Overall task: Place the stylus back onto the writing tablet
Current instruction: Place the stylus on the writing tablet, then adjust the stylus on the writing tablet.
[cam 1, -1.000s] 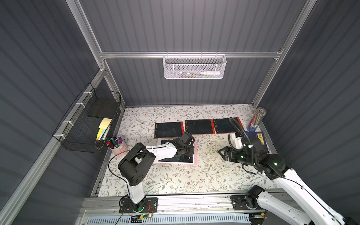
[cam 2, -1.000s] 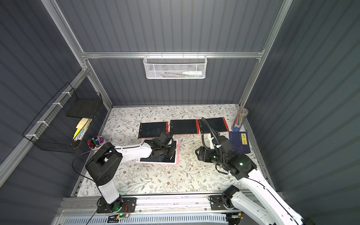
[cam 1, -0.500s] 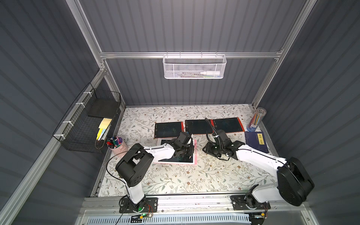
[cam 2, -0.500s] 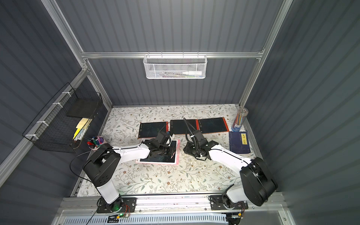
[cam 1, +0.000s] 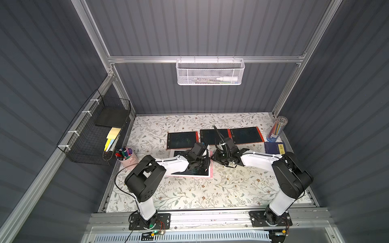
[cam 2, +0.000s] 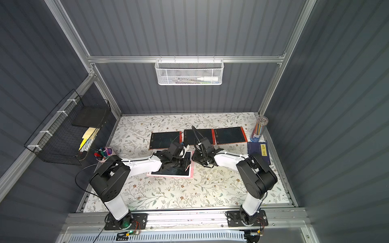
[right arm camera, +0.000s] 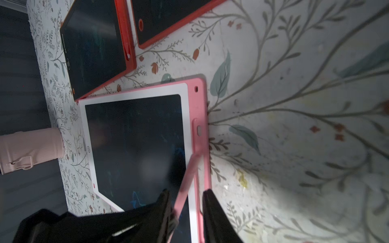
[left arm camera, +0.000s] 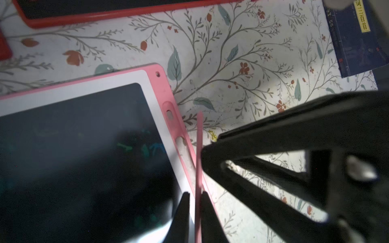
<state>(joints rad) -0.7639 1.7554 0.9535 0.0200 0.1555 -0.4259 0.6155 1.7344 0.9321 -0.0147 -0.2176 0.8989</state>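
A pink-framed writing tablet [cam 1: 189, 174] [cam 2: 172, 173] with a white bezel and dark screen lies mid-table. In the left wrist view my left gripper [left arm camera: 194, 202] is shut on the thin pink stylus [left arm camera: 199, 147], which runs along the tablet's [left arm camera: 84, 136] pink side rail. In the right wrist view my right gripper [right arm camera: 186, 192] stands over that same rail of the tablet [right arm camera: 134, 136]. Its jaws are apart round the stylus [right arm camera: 187, 174]. The stylus leans on one finger and stands clear of the other. Its far end is raised above the tablet. Both grippers [cam 1: 200, 165] [cam 1: 214, 158] meet at the tablet's right edge.
Three red-framed tablets [cam 1: 182, 140] [cam 1: 213, 136] [cam 1: 246, 135] lie in a row behind. A blue book [cam 1: 274, 147] and a clear tube of pencils [cam 1: 277, 130] stand at the right. A pink marker cup [cam 1: 125, 155] and a black wire basket [cam 1: 94, 134] are at the left.
My right arm swung in from the right to the tablet's right edge, and its jaws narrowed round the stylus. The left gripper stayed put, holding the stylus.
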